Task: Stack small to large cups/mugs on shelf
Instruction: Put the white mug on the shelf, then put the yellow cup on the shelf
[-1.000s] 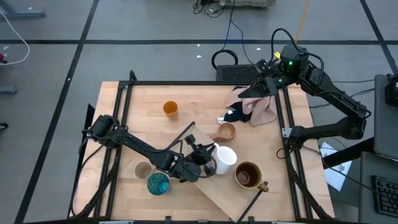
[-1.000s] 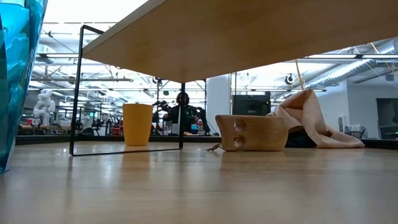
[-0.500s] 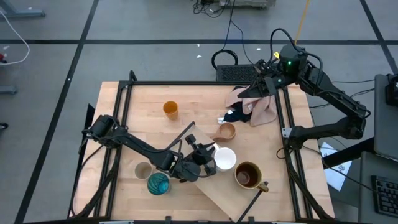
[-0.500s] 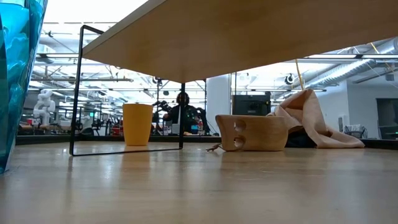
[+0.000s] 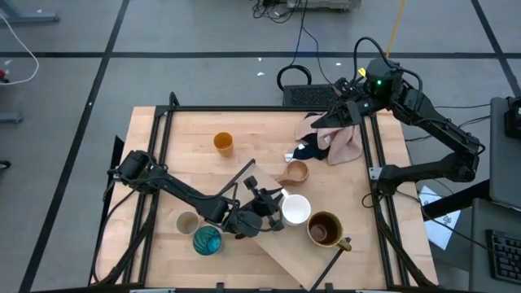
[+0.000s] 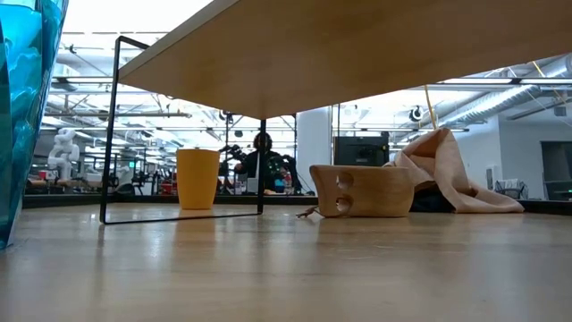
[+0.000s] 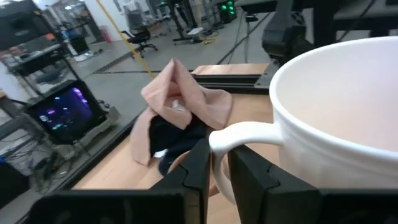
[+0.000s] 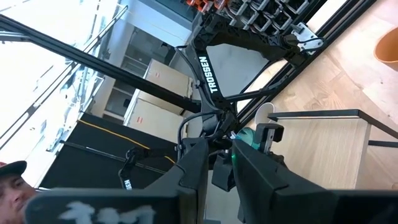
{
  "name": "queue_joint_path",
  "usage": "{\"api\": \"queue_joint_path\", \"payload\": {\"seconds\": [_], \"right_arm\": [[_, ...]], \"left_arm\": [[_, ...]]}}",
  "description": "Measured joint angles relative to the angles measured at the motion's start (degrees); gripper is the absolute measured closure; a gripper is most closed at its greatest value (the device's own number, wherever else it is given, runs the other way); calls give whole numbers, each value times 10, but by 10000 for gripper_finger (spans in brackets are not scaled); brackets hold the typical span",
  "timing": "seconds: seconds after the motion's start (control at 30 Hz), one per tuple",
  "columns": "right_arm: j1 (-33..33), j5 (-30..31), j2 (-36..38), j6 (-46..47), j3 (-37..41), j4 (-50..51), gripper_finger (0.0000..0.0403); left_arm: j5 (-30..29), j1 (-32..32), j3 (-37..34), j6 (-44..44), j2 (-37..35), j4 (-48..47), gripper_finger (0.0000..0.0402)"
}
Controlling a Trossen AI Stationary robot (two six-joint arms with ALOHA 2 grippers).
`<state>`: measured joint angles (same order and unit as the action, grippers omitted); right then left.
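My body: two dark, jointed arms

I am showing matte black links and rounded joint housings on my left arm (image 5: 175, 189) and right arm (image 5: 435, 130), with black cables looping beside the segments; a green light is glowing on the right arm's wrist housing (image 5: 379, 80), white "TROSSEN" lettering (image 8: 207, 74) is running along a black link, and my fingers (image 7: 252, 180) are looking flat, dark and blocky.

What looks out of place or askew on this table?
The shelf sits diagonally across the table rather than square to it. A pink cloth and a navy cloth lie crumpled at the far right. The tan handled cup stands upright.
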<state>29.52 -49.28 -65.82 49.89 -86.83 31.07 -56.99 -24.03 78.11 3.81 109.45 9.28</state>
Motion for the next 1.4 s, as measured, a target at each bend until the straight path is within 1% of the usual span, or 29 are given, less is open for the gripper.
{"api": "queue_joint_path", "payload": {"seconds": [0.1,0.3,0.53,0.67,0.93,1.4], "right_arm": [[0,0,0,0,0,0,337],[0,0,0,0,0,0,337],[0,0,0,0,0,0,337],[0,0,0,0,0,0,337],[0,0,0,-2,0,0,337],[0,-3,0,-11,0,0,337]], "left_arm": [[10,0,0,8,0,0,331],[10,2,0,13,0,-3,306],[19,3,0,30,0,-25,283],[32,3,0,43,0,-39,282],[34,-5,0,44,-1,-48,282],[2,-20,1,58,-27,-115,281]]}}
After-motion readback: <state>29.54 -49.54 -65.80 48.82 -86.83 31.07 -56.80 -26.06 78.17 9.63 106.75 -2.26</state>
